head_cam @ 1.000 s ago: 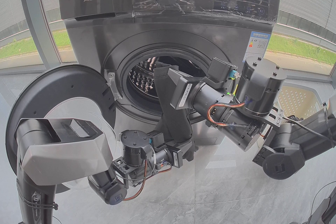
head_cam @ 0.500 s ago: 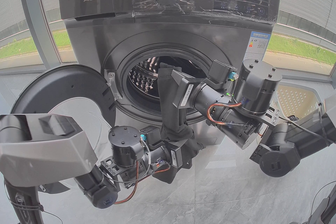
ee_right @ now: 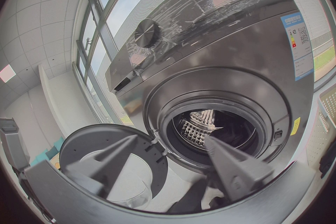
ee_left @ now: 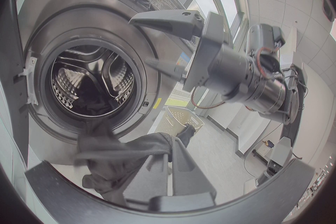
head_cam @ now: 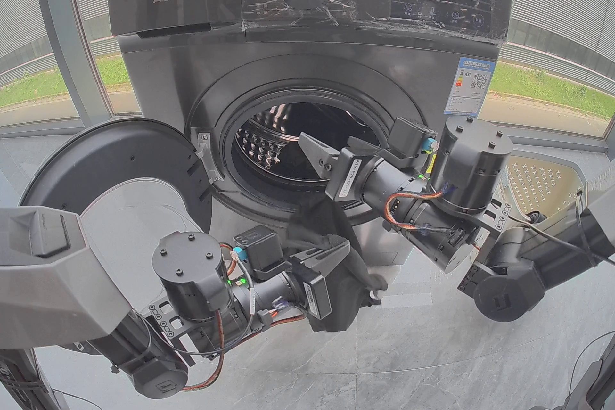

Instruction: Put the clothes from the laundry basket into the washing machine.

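— Where is the dark garment (head_cam: 349,293)?
— Pinched in the left claw (head_cam: 338,264), bunched low before the washing machine (head_cam: 192,65), just under the drum opening (head_cam: 282,142).
— And the right claw (head_cam: 323,148)?
— Spread and empty at the mouth. The load goes up and forward; the open door (head_cam: 115,161) stands clear on the left.

Dark grey garment (head_cam: 346,293); graphite washing machine (head_cam: 179,72); beige perforated laundry basket (head_cam: 544,182).
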